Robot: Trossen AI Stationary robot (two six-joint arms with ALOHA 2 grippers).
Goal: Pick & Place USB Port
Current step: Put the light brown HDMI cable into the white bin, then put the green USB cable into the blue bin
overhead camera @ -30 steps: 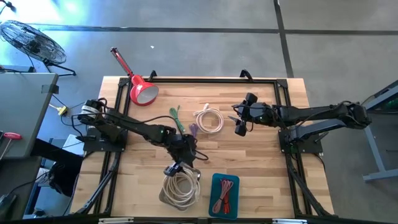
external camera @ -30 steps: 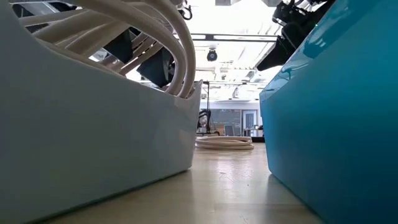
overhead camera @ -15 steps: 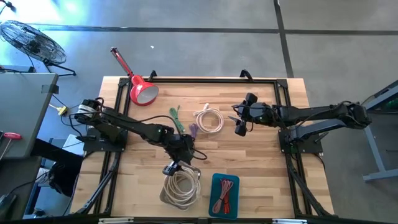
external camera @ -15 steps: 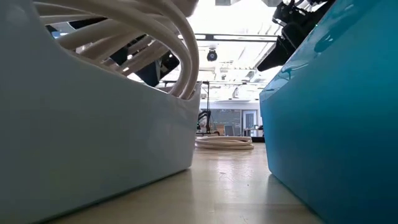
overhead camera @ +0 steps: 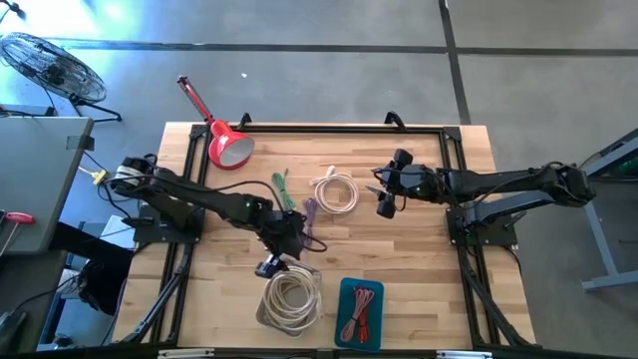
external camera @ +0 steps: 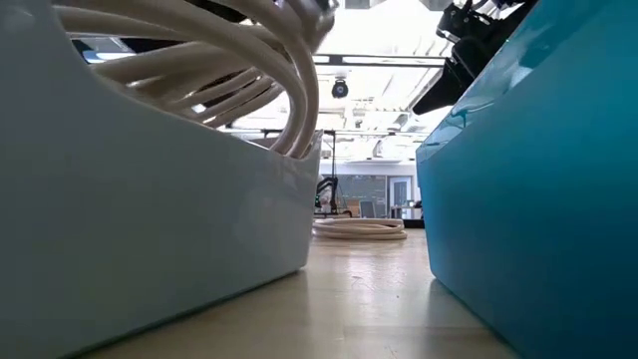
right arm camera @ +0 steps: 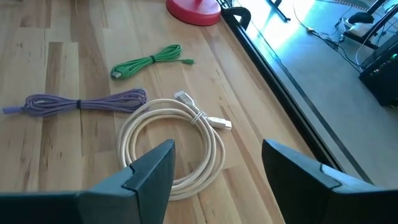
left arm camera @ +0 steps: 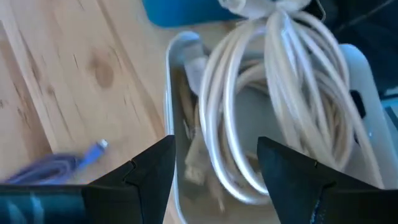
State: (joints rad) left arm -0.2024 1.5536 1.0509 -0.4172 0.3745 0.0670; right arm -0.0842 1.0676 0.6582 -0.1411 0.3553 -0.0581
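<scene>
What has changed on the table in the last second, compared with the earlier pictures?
The left end effector has risen slightly over the white bin, open and holding nothing. The white cable coil has been let go and lies in that bin. The right end effector, open above the loose white cable, has not moved. The green cable, purple cable and blue bin stayed put.

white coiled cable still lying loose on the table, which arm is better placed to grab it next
Right. The right gripper hovers open just beside the loose white coiled cable, which lies in the middle of its wrist view. The left gripper sits open over the white bin, farther off.
</scene>
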